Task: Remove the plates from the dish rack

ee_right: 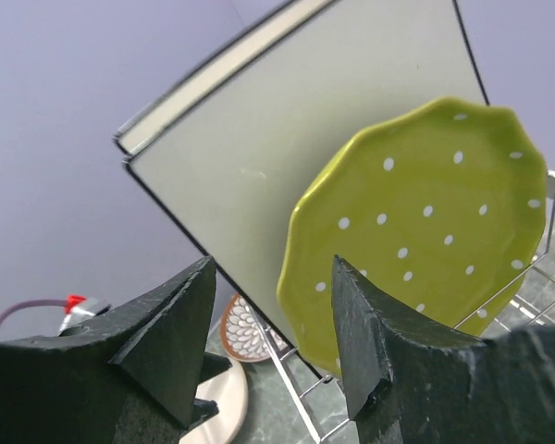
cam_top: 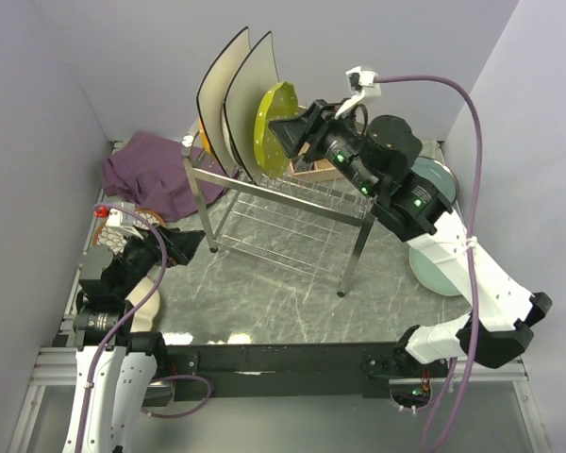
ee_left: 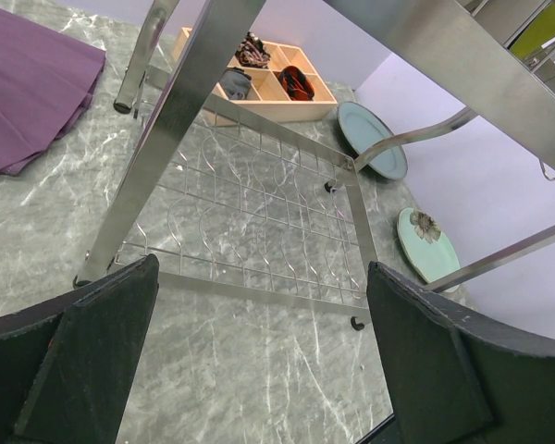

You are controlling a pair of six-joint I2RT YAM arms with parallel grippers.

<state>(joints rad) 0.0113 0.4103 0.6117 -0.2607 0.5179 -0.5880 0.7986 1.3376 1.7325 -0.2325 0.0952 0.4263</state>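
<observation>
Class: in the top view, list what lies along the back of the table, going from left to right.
Purple cloth → first square plate → second square plate → yellow-green plate → teal plate.

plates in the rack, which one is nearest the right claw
The round yellow-green dotted plate; the two cream square plates stand behind it, farther from the open right claw.

Nine plates [cam_top: 274, 127] (five racked), one rack [cam_top: 292, 203]
</observation>
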